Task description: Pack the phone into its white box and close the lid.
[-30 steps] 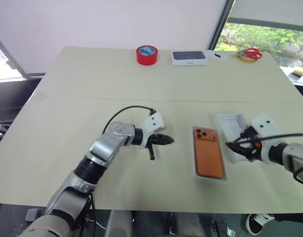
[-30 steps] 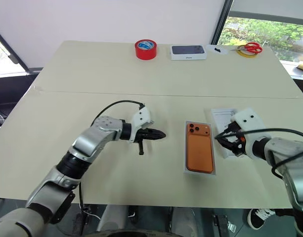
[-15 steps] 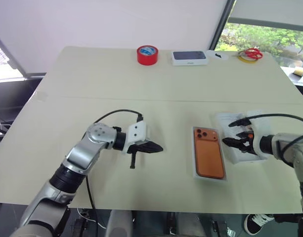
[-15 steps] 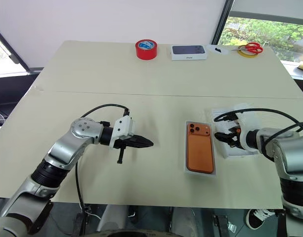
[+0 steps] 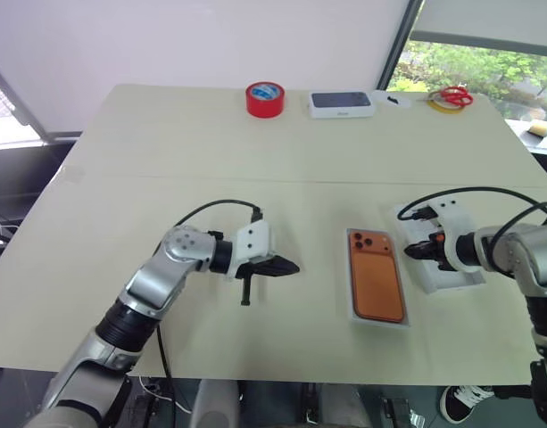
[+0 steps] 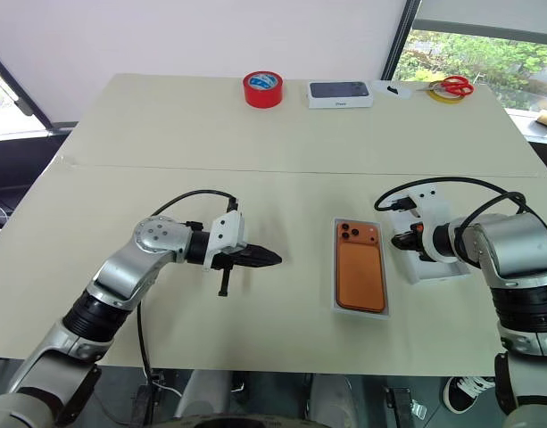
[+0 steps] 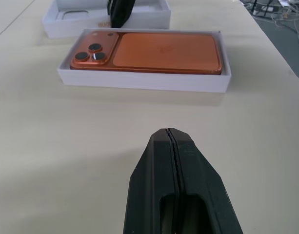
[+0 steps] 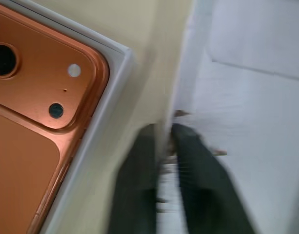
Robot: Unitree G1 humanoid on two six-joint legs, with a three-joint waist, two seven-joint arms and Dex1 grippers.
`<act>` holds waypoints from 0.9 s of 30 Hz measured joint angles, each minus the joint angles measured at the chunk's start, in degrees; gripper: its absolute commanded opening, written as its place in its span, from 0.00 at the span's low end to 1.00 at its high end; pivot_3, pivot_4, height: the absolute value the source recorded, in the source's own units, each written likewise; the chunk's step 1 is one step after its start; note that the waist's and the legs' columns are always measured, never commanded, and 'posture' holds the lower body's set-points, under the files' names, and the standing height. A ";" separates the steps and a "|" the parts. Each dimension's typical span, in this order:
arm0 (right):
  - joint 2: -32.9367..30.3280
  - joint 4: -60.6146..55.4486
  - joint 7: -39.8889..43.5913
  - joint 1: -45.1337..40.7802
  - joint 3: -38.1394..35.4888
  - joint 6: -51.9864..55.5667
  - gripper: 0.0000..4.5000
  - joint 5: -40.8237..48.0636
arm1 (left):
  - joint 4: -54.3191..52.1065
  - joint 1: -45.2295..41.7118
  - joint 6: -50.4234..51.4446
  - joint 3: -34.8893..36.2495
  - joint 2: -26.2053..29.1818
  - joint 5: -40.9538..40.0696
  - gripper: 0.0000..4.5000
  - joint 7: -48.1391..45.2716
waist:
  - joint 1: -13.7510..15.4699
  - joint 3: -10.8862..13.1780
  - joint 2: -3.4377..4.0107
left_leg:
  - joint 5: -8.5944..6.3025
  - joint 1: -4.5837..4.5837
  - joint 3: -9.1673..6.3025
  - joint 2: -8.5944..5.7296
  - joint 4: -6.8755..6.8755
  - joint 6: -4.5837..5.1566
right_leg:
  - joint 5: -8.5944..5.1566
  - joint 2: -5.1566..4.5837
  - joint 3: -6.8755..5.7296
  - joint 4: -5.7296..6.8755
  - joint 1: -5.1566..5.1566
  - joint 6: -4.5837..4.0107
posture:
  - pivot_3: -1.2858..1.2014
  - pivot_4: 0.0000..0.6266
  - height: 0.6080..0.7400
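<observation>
Leftmost, left claw point(image 5: 289, 266) pressed together, hovering over bare bench point(image 5: 166, 152). Orange phone point(image 5: 376, 276) lies camera-side up inside white box point(image 5: 350, 308), mid-bench. Just right of it, right claw point(image 5: 414, 252) pinches near wall of the lid point(image 5: 451, 278), lying open-side up.

Orange phone point(image 5: 376, 285); white box point(image 5: 352, 314).

My tool point(image 8: 165, 146) has its two dark fingers point(image 8: 200, 175) pinched on the thin wall of the lid point(image 8: 256, 97), one finger on each side. Just beside it, across a strip of tabletop point(image 8: 149, 58), the phone point(image 8: 37, 122) lies in the white box point(image 8: 108, 92), lens corner nearest.
</observation>
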 measured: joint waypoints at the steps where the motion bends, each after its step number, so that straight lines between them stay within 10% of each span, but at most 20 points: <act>1: 0.09 0.01 -0.12 -0.01 -0.47 0.73 0.01 0.20 | 0.00 0.01 0.00 -0.07 -0.01 0.00 0.00 0.03 | 0.05 0.00 0.00 | 0.00 0.00 0.00 0.00 0.00 0.00 | 0.00 0.00 0.00 0.00 0.00 0.00 | 0.52 0.24 0.93; 9: 5.39 2.61 -5.13 -8.89 -17.71 7.44 0.01 7.69 | 2.24 -0.34 -1.53 0.37 -0.62 0.95 0.00 1.79 | -0.35 0.01 0.05 | 0.00 0.00 0.05 0.02 -0.01 0.00 | 0.00 0.00 0.02 0.12 -0.06 0.00 | 0.52 0.24 0.93; 15: 13.24 7.48 -28.60 -15.45 -32.45 7.43 0.01 42.46 | 8.59 -2.93 -1.61 3.60 -2.51 1.02 0.00 5.48 | -1.21 0.02 0.03 | 0.00 0.01 0.02 0.04 -0.01 0.00 | 0.00 0.00 0.00 0.14 -0.01 0.00 | 0.52 0.24 0.93; 19: 20.13 -1.26 -60.05 -1.14 -21.81 -11.62 0.01 80.91 | 13.33 -5.71 -2.13 5.94 -4.24 1.04 0.00 7.78 | -1.25 0.03 0.00 | 0.01 -0.01 0.02 0.03 0.01 0.01 | -0.02 -0.02 -0.01 0.27 -0.07 0.04 | 0.52 0.24 0.93; 27: 36.03 -23.50 -84.31 11.45 -2.68 -37.59 0.01 89.50 | 16.56 -8.54 -3.86 6.35 -6.28 1.31 0.00 9.63 | -1.30 0.05 0.03 | -0.01 -0.04 -0.12 0.01 0.03 0.03 | -0.03 -0.04 0.08 0.38 -0.16 0.06 | 0.52 0.24 0.93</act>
